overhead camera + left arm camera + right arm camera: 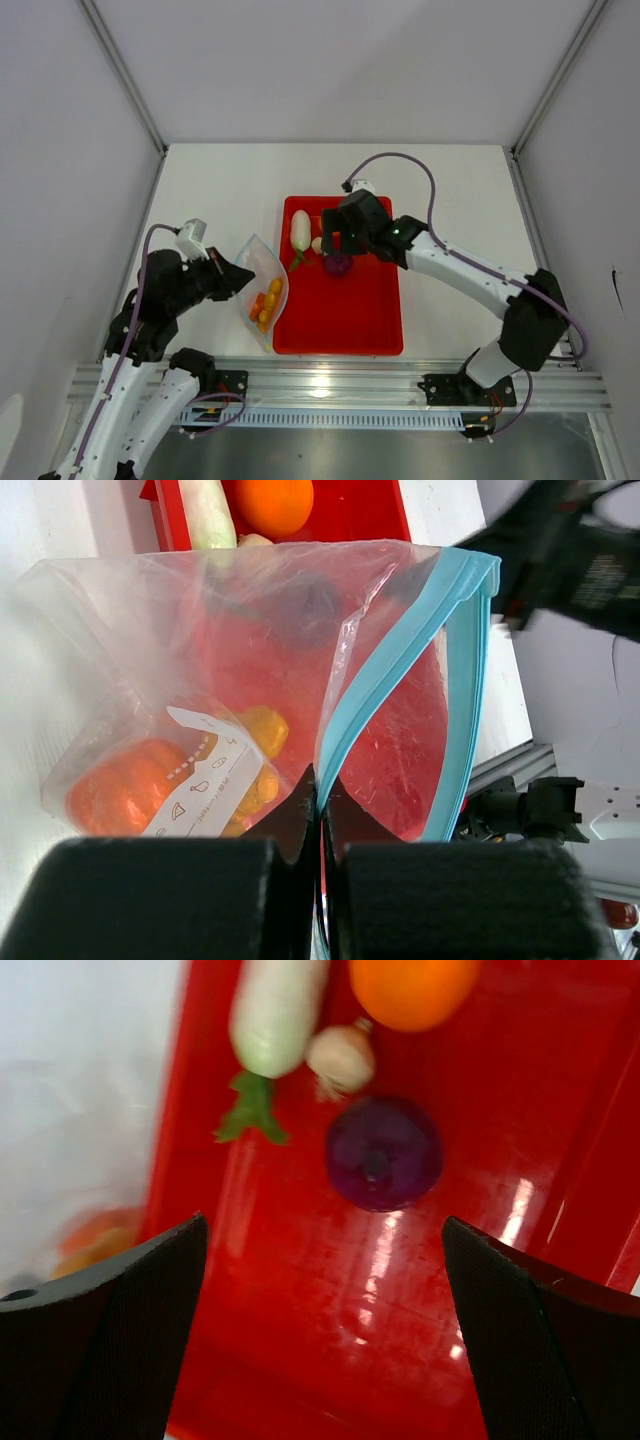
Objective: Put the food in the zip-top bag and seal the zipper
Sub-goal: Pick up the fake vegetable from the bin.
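Observation:
The clear zip-top bag (262, 288) (200, 660) lies left of the red tray, its mouth held up. My left gripper (248, 279) (322, 780) is shut on the bag's edge at the blue zipper (400, 650). Inside the bag lie an orange pumpkin (120, 795) and a yellow ginger (262, 730). My right gripper (337, 246) (323, 1222) hangs open and empty over the tray, just short of the purple onion (338, 264) (383, 1152). Beyond the onion lie the white radish (300, 230) (275, 1015), the garlic (341, 1055) and the orange (412, 988).
The red tray (345, 330) (300, 1300) sits mid-table with raised walls; its near half is bare. Grey walls close in the white table on three sides. A metal rail (400, 385) runs along the near edge by the arm bases.

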Robot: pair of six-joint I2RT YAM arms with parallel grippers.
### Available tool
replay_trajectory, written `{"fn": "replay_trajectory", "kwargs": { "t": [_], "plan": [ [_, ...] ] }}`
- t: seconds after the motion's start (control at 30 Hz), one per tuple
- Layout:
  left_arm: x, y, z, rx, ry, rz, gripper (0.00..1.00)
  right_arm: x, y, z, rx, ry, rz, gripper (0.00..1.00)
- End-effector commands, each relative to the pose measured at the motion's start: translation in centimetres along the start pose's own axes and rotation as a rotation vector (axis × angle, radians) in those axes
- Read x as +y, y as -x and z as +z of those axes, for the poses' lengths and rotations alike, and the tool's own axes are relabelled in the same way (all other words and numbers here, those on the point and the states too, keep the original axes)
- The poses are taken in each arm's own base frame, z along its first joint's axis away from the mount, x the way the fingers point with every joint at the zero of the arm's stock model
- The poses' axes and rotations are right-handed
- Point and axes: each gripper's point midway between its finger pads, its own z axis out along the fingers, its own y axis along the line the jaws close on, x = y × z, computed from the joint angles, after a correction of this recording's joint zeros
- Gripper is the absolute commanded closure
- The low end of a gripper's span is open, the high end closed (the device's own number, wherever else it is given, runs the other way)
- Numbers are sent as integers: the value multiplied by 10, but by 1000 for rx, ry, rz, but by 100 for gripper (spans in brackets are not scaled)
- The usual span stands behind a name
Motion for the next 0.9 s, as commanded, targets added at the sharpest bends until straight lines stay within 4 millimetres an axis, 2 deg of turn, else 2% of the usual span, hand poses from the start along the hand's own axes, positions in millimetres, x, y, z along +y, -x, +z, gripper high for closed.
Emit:
{"fn": "replay_trajectory", "kwargs": {
  "t": [0.0,0.07,0.3,0.5,0.87],
  "plan": [
    [-11,10,-8,-37,-29,24,99,-9,-9,20,68,-66,-3,1],
    [-11,10,-9,-39,-29,23,100,-16,-25,39,122,-104,-20,0],
    [-11,8,-9,-35,-34,20,99,-18,-50,77,201,-110,-37,1],
    [-11,7,-9,-31,-35,18,100,-18,-55,91,208,-110,-35,1],
    [-10,5,-8,-25,-36,16,99,-34,-65,119,216,-174,-67,1]
  ]
}}
